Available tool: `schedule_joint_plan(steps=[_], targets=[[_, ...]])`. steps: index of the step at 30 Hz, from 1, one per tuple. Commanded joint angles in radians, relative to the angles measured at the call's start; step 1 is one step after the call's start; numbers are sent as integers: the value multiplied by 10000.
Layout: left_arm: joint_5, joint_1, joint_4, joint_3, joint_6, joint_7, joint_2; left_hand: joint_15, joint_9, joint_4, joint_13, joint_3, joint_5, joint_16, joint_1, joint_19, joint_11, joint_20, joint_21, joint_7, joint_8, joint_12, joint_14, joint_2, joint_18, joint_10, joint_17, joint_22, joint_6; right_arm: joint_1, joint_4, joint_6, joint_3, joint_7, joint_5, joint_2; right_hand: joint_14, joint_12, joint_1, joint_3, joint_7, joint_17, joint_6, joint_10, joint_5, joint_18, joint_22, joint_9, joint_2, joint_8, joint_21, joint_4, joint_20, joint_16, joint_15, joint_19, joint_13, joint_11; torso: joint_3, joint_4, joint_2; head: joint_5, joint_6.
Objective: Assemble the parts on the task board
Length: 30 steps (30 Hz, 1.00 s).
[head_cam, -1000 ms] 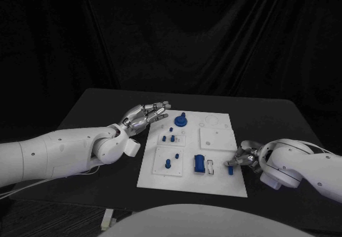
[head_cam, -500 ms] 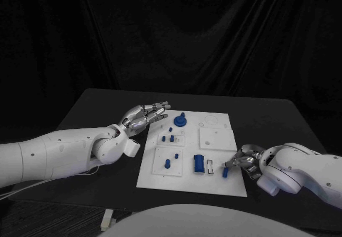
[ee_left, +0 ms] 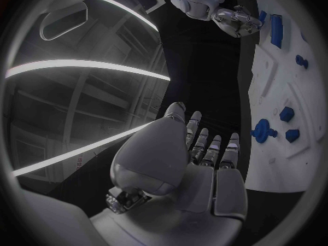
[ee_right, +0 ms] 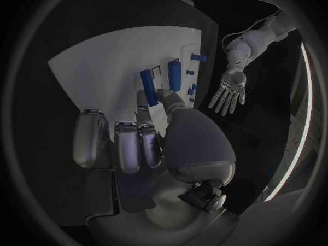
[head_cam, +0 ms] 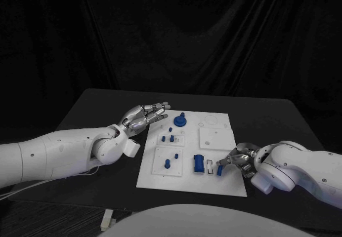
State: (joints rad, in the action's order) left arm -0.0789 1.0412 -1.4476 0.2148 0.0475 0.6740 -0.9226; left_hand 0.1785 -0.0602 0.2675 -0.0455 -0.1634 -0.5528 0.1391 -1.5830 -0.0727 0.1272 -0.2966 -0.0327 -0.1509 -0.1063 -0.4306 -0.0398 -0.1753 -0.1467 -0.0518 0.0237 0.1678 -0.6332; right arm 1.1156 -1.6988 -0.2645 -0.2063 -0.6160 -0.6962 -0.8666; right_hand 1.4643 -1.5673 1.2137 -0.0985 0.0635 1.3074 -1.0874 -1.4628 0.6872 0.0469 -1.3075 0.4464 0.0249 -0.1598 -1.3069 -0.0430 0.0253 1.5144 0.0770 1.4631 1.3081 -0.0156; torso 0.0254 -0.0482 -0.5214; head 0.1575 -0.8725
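Left hand (head_cam: 146,116): raised above the table just off the far left edge of the white rectangular task board (head_cam: 214,185), palm facing sideways, fingers straight and spread, holding nothing. Forearm comes in low from the left.

Right hand (head_cam: 238,160): low over the board's near right part, fingers curled inward. It pinches a small blue peg-shaped part (head_cam: 220,170) at its fingertips, the peg tilted and just beside the white slotted block (head_cam: 211,166). A larger blue rectangular block (head_cam: 198,164) stands just left of that slot. The right wrist view shows the fingers (ee_right: 130,145) bunched over the board, with blue blocks (ee_right: 148,86) beyond them.

Other blue parts: a round knobbed piece (head_cam: 181,120) at the far left of the board, small pegs (head_cam: 169,138) mid-left.

Change over the last second: right hand has moved leftward, from the board's right edge inward; the peg went with it, toward the slotted block. Left hand has stayed put.
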Motion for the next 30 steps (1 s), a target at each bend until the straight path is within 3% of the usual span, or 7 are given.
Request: schedule_joint_plan(steps=[1, 10, 17, 30], targets=[[4, -13, -17, -9, 117, 95, 15, -45, -13, -5, -10, 56, -35, 39, -73, -73, 85, 27, -70, -67, -62, -50, 12, 0, 164, 21, 14, -1, 4, 21, 24, -181, 2, 27, 199, 51, 838, -35, -6, -923, -62, 1508, -30, -1080, 20, 134, -1836, 25, -113, -75, -1, -884, 22, -36, 68, 17, 2627, -59, -1, 7, -3, 9, -2], [4, -16, -4, -9, 138, 74, 29, -45, -13, -5, -10, 56, -35, 39, -73, -73, 85, 27, -70, -67, -62, -50, 12, 0, 164, 21, 14, -1, 4, 40, 224, -7, 2, 22, 209, 399, 837, -35, -94, -947, -64, 1502, -22, -1080, -25, 134, -1835, 38, -114, -106, 0, -900, 19, -39, 70, 16, 2627, -59, -4, 16, -5, -47, -2], [4, -18, 7, -9, 163, 52, 42, -45, -13, -5, -10, 56, -35, 39, -73, -73, 85, 27, -70, -67, -62, -50, 12, 0, 164, 21, 14, -1, 4, 56, 527, 367, 2, -76, 210, 706, 839, -35, -399, -1009, -108, 1507, 60, -1080, -720, 138, -1831, 109, -153, -248, 13, -989, 3, -32, 93, 11, 2627, -92, 1, -4, 0, 21, -2], [4, -20, 28, -9, 207, 22, 55, -47, -15, -12, -9, 67, -38, 46, -87, -77, 99, 26, -71, -81, -70, -54, 10, 2, 170, 17, 16, -1, -18, 60, 825, 704, 2, -129, 215, 1001, 840, -35, -584, -1013, -118, 1511, 134, -1080, -1121, 137, -1830, 137, -204, -319, 14, -992, -5, -27, 100, 12, 2627, -99, 0, 7, -6, 12, -2]])
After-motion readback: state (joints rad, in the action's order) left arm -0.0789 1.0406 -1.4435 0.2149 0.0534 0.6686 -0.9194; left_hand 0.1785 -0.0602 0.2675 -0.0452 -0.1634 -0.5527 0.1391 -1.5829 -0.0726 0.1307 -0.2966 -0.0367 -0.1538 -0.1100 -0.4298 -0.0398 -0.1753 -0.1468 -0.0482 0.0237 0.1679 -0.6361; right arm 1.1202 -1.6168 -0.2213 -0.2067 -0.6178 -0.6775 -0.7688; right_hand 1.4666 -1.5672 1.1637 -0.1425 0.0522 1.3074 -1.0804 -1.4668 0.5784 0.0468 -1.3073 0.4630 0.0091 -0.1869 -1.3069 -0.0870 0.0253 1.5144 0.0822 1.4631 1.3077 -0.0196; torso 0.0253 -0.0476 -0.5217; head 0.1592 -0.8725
